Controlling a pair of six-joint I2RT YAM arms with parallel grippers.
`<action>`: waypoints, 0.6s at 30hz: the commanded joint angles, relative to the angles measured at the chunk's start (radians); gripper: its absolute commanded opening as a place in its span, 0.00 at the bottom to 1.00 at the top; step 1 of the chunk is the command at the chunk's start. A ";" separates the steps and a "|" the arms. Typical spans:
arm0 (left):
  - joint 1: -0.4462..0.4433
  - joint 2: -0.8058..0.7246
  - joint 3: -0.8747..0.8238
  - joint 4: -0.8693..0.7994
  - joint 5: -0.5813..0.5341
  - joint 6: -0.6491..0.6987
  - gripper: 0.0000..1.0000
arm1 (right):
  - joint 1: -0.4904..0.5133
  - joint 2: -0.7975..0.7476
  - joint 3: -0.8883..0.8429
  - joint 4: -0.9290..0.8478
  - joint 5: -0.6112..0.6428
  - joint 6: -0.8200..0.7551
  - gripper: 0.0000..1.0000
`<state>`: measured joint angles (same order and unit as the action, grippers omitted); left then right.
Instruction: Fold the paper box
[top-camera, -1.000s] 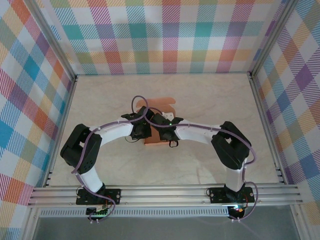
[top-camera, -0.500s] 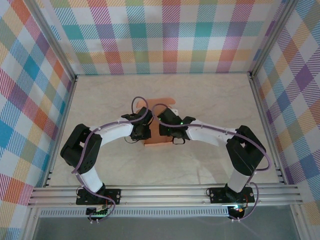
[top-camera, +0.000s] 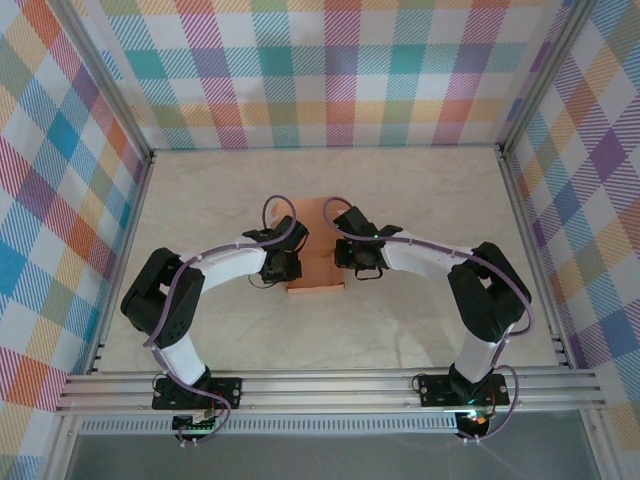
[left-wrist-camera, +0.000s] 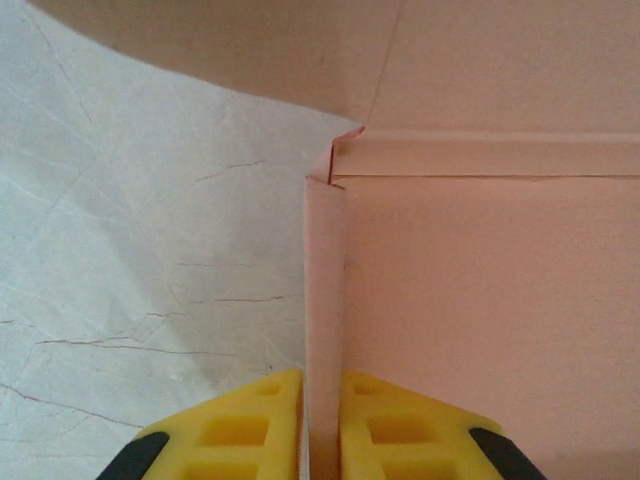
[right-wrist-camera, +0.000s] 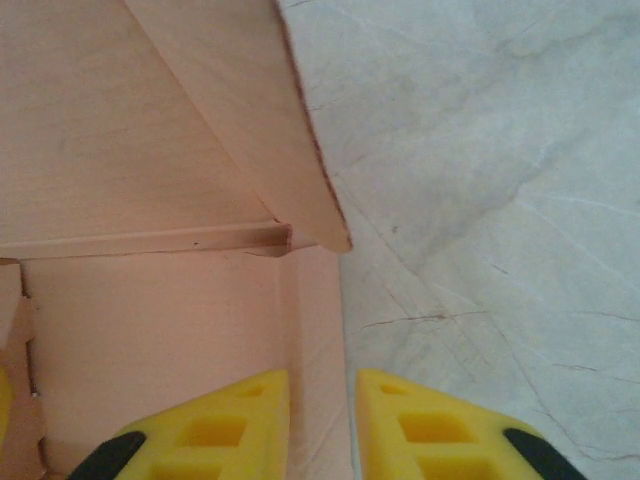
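**Hidden / cut off**
- From overhead, the black wrist housings (top-camera: 283, 262) cover both side walls of the paper box (top-camera: 318, 265), a shallow open tray of thin salmon-orange cardboard. The fingertips cannot be made out from there.
- The left wrist view crops the box at the top and right. The right wrist view crops it at the top and left.

**Wrist views against overhead**
- Left gripper (left-wrist-camera: 322, 388): the yellow cut-out fingers (left-wrist-camera: 250, 425) are clenched on the box's upright left wall, with the cardboard sandwiched between them and no gap. Just ahead of them, a small tuck shows at the corner where this wall meets the far end wall. It is too small to read from overhead.
- Right gripper (right-wrist-camera: 323, 388): the yellow fingers (right-wrist-camera: 225, 425) straddle the box's right wall, one over the box floor and one outside it. A sliver of tabletop shows beside the outer finger, so the wall is not pinched but loose.
- A flap slants outward past the box's far right corner.

**Surface, room**
- The tabletop (top-camera: 430, 210) is pale with a marble pattern, and the wrist views show fine dark veins in it.
- The box lies flat on it between the two arms.
- Pastel plaid walls (top-camera: 340, 70) stand left, right and beyond the box.
- An aluminium rail (top-camera: 330, 385) on the box's near side carries the arm bases.
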<state>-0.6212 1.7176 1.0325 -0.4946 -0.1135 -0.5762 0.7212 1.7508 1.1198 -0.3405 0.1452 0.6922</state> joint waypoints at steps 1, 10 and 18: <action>-0.012 -0.013 -0.013 -0.015 0.002 -0.008 0.14 | -0.002 0.029 -0.010 0.028 -0.050 -0.003 0.22; -0.012 -0.013 -0.021 -0.010 0.006 -0.007 0.14 | -0.002 0.051 -0.019 0.026 -0.053 0.000 0.11; -0.012 -0.011 -0.023 -0.003 0.006 -0.007 0.14 | 0.009 0.103 0.025 -0.048 -0.034 -0.024 0.15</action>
<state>-0.6212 1.7176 1.0214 -0.4946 -0.1135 -0.5766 0.7216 1.7950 1.1378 -0.3092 0.1013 0.6880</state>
